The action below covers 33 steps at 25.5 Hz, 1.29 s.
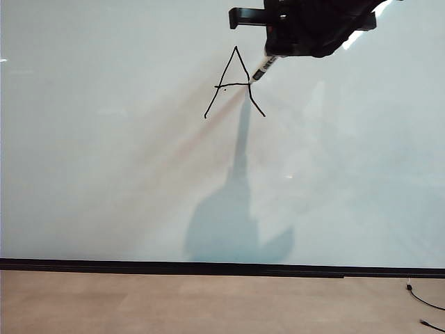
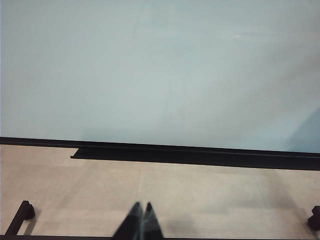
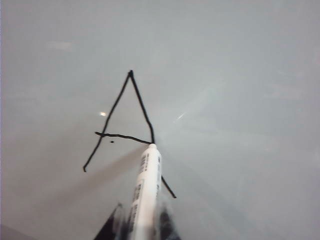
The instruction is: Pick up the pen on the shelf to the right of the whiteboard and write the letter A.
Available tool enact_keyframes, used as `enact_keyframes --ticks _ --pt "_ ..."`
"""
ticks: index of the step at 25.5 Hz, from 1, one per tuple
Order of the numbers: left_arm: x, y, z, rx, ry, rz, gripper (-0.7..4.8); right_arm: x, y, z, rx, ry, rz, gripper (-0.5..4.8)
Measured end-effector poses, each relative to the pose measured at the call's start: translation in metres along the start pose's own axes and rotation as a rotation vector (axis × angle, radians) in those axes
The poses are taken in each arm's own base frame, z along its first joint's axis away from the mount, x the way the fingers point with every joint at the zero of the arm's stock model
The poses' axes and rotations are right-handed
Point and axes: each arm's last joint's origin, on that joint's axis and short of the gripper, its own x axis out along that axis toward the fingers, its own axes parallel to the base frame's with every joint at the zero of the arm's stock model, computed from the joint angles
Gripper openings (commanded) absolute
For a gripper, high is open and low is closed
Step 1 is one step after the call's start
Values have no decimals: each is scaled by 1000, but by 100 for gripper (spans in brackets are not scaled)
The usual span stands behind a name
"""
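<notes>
The whiteboard [image 1: 104, 174] fills the exterior view, with a hand-drawn letter A [image 1: 235, 83] high on it. My right gripper [image 1: 272, 54] reaches in from the top right, shut on the pen [image 1: 263, 69], whose tip meets the right end of the crossbar. In the right wrist view the white pen [image 3: 145, 195] runs out between the two dark fingers of my right gripper [image 3: 142, 220] to the letter A [image 3: 127, 125] on the whiteboard [image 3: 240, 100]. My left gripper [image 2: 142, 206] is shut and empty, low over the tan floor in front of the whiteboard [image 2: 160, 70].
A black strip [image 1: 208, 267] runs along the board's lower edge above the tan floor [image 1: 174, 303]. A black cable [image 1: 424, 300] lies at the lower right. In the left wrist view a black ledge [image 2: 200, 156] sits under the board and dark feet [image 2: 22, 214] stand nearby.
</notes>
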Motion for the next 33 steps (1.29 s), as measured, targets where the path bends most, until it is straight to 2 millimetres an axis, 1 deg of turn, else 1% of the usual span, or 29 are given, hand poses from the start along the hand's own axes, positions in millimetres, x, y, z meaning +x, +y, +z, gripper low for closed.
enact_keyframes --ticks 6,8,11,12,13,15,16,19,22,25,28,29,31,33 --pt "0 0 0 0 0 0 -5 -1 0 0 -1 -1 3 -5" --pt "0 0 0 0 0 0 -4 -7 5 3 0 -5 41 -5" --pt "0 0 0 0 0 0 -4 -26 14 18 -6 -47 104 -5" --pt "0 0 0 0 0 0 -4 -42 14 29 -32 -71 147 -5" --pt "0 0 0 0 0 0 -5 -57 9 36 -73 -74 162 -5" --pt "0 0 0 0 0 0 -5 -73 0 39 -100 -74 176 -5" --pt "0 0 0 0 0 0 -5 -88 -8 37 -106 -83 221 -5" --pt "0 0 0 0 0 0 -5 -111 -20 28 -132 -91 285 -5" --pt "0 0 0 0 0 0 -4 -125 -27 18 -166 -82 299 -4" --pt "0 0 0 0 0 0 -5 -141 -35 -1 -191 -42 315 -4" --pt "0 0 0 0 0 0 -4 -152 -40 -17 -200 -29 329 -4" --pt "0 0 0 0 0 0 -4 -156 -42 -22 -197 -38 334 -5" --pt "0 0 0 0 0 0 -4 -171 -49 -39 -178 -90 340 -5" --pt "0 0 0 0 0 0 -4 -179 -52 -48 -166 -122 334 -5"
